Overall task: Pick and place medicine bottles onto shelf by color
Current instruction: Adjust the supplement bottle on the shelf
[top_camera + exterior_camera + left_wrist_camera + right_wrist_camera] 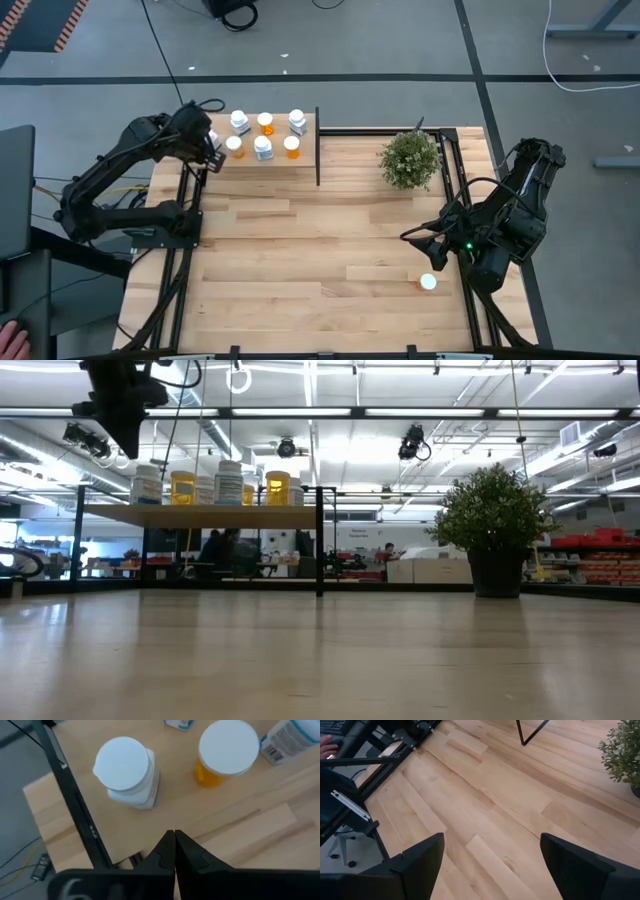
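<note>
The big wooden table (300,260) fills the middle of the high view. The shelf (275,160) sits at its top left, with a plant (410,158) to the right of it. On the shelf stand the medicine bottles (263,135), orange ones and white ones mixed side by side.

My left gripper (174,840) hangs over the left end of the shelf. Its fingers are pressed together and hold nothing. If it dips or swings, it could knock the white bottle (127,772) off the edge close by.

My right gripper (490,865) waits at the lower right, spread wide with nothing in it. One last bottle (428,282) is beside it on the table. A bump might roll it off.

Only the high view shows that bottle. The left wrist view shows my shut fingers.
</note>
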Robot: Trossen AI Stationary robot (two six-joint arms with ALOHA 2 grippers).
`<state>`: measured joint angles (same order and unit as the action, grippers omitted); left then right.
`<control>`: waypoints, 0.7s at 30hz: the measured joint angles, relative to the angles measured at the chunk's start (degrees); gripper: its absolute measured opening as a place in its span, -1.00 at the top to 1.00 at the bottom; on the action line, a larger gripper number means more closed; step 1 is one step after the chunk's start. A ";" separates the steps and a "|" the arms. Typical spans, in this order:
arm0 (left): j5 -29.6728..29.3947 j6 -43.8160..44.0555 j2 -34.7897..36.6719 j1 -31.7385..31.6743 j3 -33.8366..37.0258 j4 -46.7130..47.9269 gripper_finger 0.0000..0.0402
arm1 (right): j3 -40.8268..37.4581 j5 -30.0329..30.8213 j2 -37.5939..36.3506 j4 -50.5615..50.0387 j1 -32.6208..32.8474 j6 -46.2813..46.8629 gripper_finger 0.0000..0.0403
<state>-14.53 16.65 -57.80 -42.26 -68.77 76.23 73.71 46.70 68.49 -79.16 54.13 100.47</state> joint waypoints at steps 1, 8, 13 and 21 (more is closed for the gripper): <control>0.82 -0.77 -0.39 -0.93 0.00 0.00 0.99 | 0.00 0.00 0.00 0.00 0.01 0.00 -0.68; 4.77 -5.72 -4.87 -6.33 0.02 -0.02 1.00 | 0.00 0.00 0.00 0.00 0.02 -0.04 -0.68; 4.74 -8.99 -8.34 -8.87 0.02 -0.07 1.00 | 0.00 0.00 0.00 0.00 0.00 -0.04 -0.68; 4.77 -10.92 -10.55 -12.12 0.07 -2.42 1.00 | 0.00 0.00 0.00 -0.02 0.00 -0.02 -0.68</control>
<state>-9.76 5.74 -68.35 -54.38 -68.71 73.81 73.71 46.70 68.49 -79.18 54.13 100.44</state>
